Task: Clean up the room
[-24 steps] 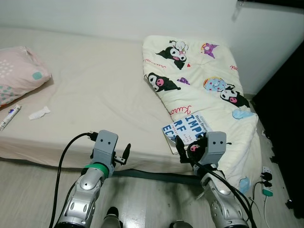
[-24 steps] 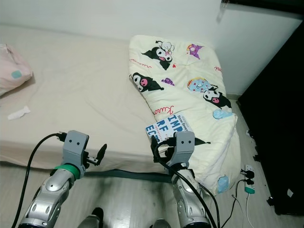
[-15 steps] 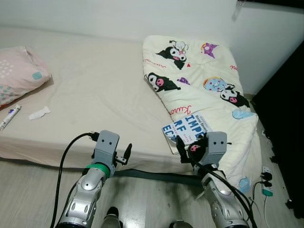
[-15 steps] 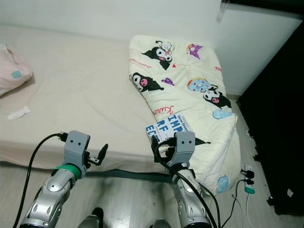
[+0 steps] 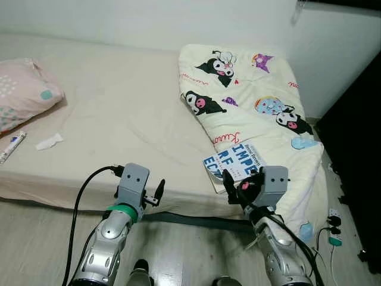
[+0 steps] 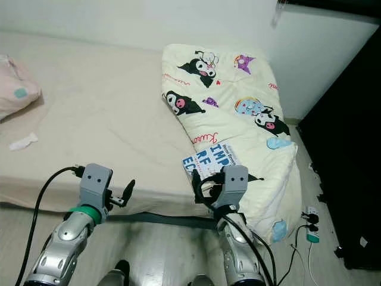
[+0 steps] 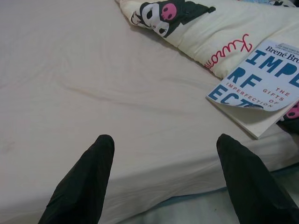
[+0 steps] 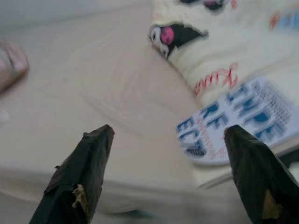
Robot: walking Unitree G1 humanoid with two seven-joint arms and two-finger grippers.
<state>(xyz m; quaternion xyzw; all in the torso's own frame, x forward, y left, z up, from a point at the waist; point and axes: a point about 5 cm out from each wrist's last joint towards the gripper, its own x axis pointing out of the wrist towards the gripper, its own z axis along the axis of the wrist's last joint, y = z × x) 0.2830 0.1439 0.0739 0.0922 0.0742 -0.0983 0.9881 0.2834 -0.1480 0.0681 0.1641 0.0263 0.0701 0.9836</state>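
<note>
A bed [image 5: 119, 113] with a beige sheet runs across the room against a white wall. A cream quilt [image 5: 256, 113] printed with black cartoon figures lies along the bed's right end and hangs over its front right corner. A book [image 5: 233, 161] with a white cover and big blue letters lies at the bed's front edge, partly on the quilt's lower fold, one corner of its cover curled up. At the bed's left end sits a pink pillow [image 5: 21, 92]. In front of the pillow, near the front edge, lie a crumpled tissue [image 5: 48, 142] and a small tube [image 5: 12, 146], close together but apart.

The left gripper [image 7: 163, 163] is held over the front edge of the bed near its middle, fingers spread wide with nothing between them, clear of the sheet. The right gripper [image 8: 173, 158] is held just in front of the book at the front edge, fingers also spread wide and holding nothing; the book lies ahead of them, toward one finger. That wrist view is blurred.

On the floor [image 5: 190, 238] beside the bed's right end lies a white power strip [image 5: 334, 229] with plugs and cords. A dark strip [image 5: 196, 220] runs along the floor under the bed's front edge.
</note>
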